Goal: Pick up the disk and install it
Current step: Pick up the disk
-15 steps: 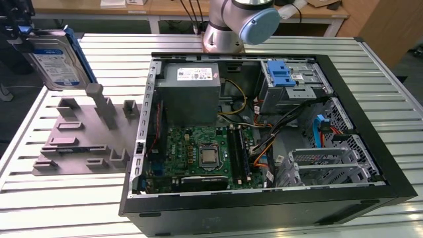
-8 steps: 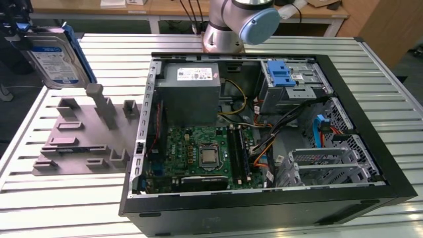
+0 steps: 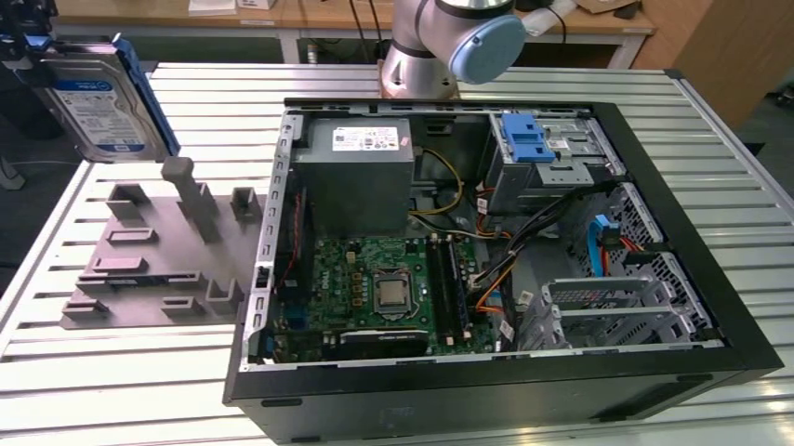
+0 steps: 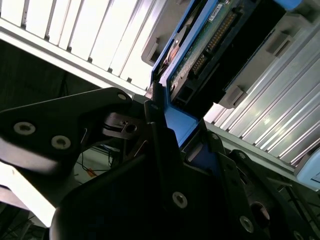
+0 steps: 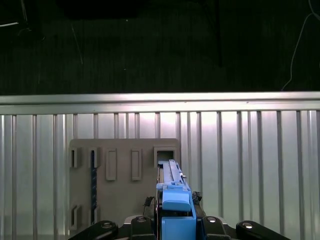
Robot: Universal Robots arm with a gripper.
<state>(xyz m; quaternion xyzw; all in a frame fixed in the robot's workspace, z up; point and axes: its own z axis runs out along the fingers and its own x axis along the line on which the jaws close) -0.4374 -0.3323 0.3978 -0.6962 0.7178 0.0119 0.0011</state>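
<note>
The disk (image 3: 106, 102), silver with a blue-and-white label and a blue carrier frame, hangs upright in the air at the exterior view's upper left, above the far end of the grey fixture plate (image 3: 162, 269). My gripper (image 3: 28, 46) holds it from the exterior view's left. In the second wrist view the black fingers (image 4: 160, 135) of the gripper (image 4: 175, 130) clamp the blue frame, with the disk's (image 4: 210, 45) underside and connector showing. In the first wrist view the disk's (image 5: 172, 190) edge rises from the gripper (image 5: 175, 222) over the fixture plate (image 5: 125, 170).
The open computer case (image 3: 694, 362) lies on the slatted metal table (image 3: 112, 390), to the exterior view's right of the plate. Inside are a grey power-supply box (image 3: 360, 172), the motherboard (image 3: 385, 288), cables, and a drive bay with a blue latch (image 3: 527, 139). The arm's base (image 3: 429, 56) stands behind the case.
</note>
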